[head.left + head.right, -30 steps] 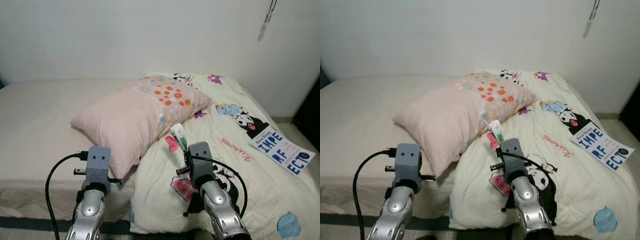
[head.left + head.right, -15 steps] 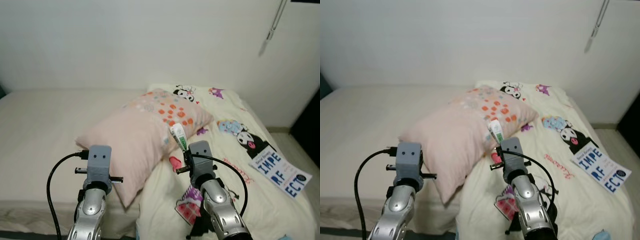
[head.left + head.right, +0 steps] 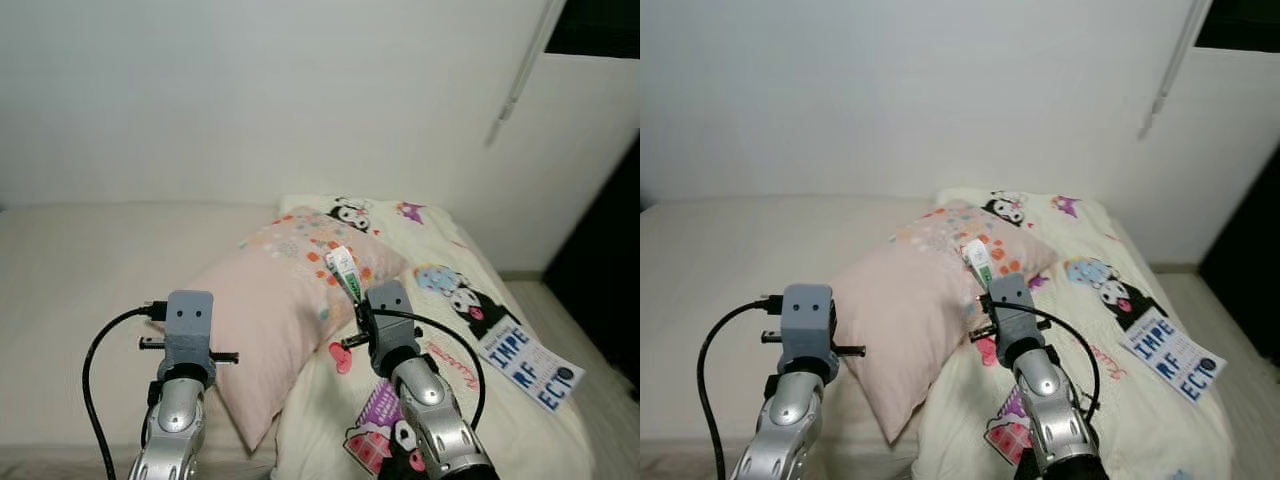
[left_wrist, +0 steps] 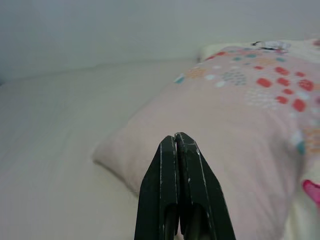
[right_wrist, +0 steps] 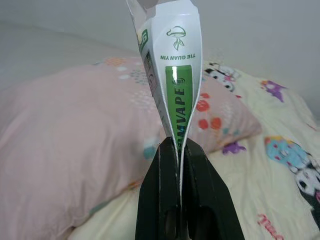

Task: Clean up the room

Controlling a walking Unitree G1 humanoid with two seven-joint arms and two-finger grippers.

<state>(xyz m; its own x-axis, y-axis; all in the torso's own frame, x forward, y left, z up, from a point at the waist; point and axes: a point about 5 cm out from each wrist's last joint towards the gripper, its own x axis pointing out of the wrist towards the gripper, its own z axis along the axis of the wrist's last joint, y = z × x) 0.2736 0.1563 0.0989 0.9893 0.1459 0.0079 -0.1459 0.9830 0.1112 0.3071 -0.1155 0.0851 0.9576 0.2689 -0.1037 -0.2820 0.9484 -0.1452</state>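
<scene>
— What did the room look like?

— A bed (image 3: 80,260) ran along a plain white wall, with a cartoon-print quilt (image 3: 470,330) over its right part and a pink pillow (image 3: 285,300) lying across the quilt's edge.

— And the right pincer (image 5: 177,142)?

— Its two black fingers were pinched on the bottom edge of a white-and-green packet (image 5: 172,70), held upright above the pillow – litter off the bedding, I'd judge, kept clear so it wouldn't snag the fabric.

— The left pincer (image 4: 176,142)?

— Closed on nothing, fingers pressed together, raised in front of the pillow's near corner. Probably just held ready.

— Anything beyond that?

— A blue-and-white book (image 3: 528,360) lay on the quilt near the bed's right edge, well apart from both arms. It likely needs tidying too – but the packet wants a bin first, and I could see none.
</scene>
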